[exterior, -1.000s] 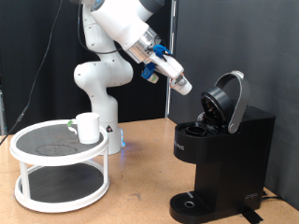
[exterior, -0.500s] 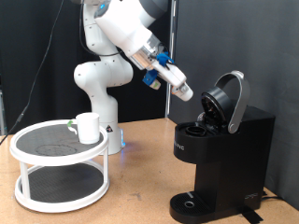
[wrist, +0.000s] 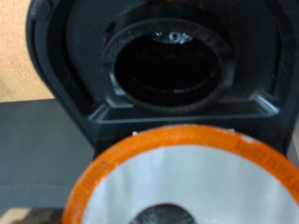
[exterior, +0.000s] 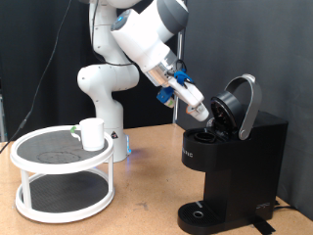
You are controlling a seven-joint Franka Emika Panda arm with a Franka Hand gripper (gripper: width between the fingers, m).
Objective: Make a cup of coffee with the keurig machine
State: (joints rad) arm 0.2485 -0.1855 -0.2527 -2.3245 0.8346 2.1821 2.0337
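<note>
The black keurig machine point(exterior: 235, 162) stands at the exterior view's right with its domed lid point(exterior: 240, 103) raised. My gripper point(exterior: 200, 110) is just above the open pod chamber point(exterior: 213, 128), shut on a small white pod point(exterior: 198, 107). In the wrist view the pod's foil top with an orange rim point(wrist: 187, 182) fills the foreground, and the round empty chamber point(wrist: 168, 65) lies right beyond it. The white cup point(exterior: 92, 134) stands on the top tier of a round white stand point(exterior: 61, 171) at the exterior view's left.
The robot's white base point(exterior: 103, 98) stands behind the stand. The machine's round drip base point(exterior: 201, 212) is bare. A wooden table point(exterior: 147, 196) carries everything, with a black curtain behind.
My gripper has moved down and to the exterior view's right with the pod, from above and beside the machine to just over its open chamber.
</note>
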